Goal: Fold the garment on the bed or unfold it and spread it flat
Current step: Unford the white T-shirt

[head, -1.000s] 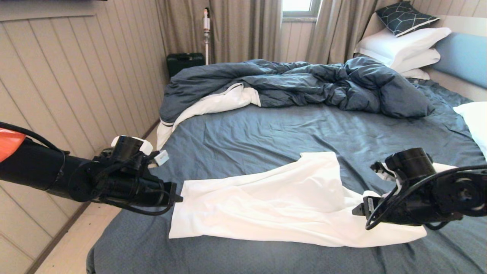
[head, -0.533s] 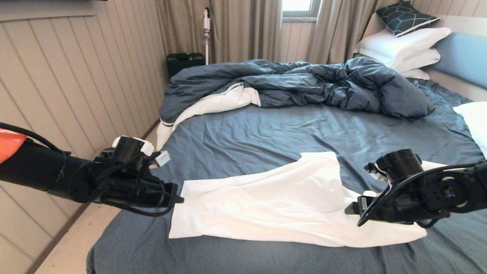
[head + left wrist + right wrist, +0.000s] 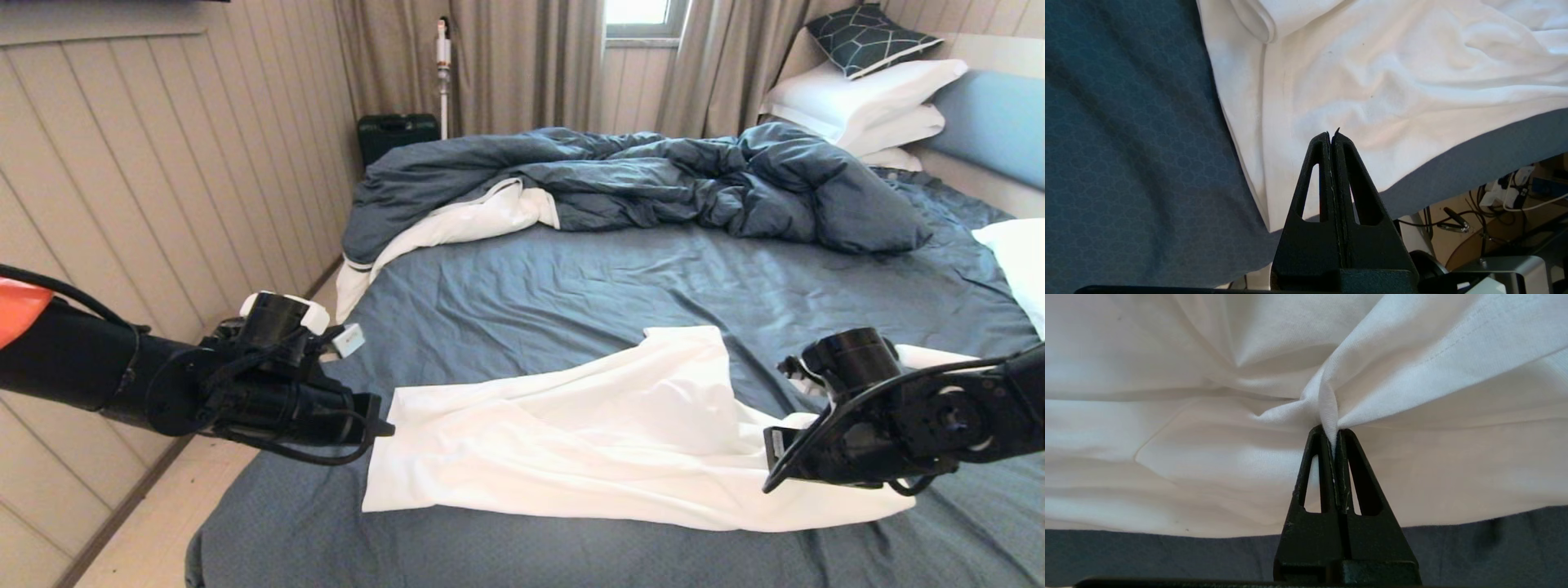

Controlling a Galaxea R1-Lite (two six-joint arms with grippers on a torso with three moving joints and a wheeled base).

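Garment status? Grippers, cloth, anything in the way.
Left gripper shut, empty, over the garment's left end. Right gripper shut on a pinched fold at the other end. Garment rumpled on the bed. Duvet well behind.

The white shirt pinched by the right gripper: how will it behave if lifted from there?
Probably floppy: the shirt bunches into folds where the right gripper is shut on it. Likely light, as the cloth looks thin. The unheld side by the left gripper would probably sag and trail across the bed.
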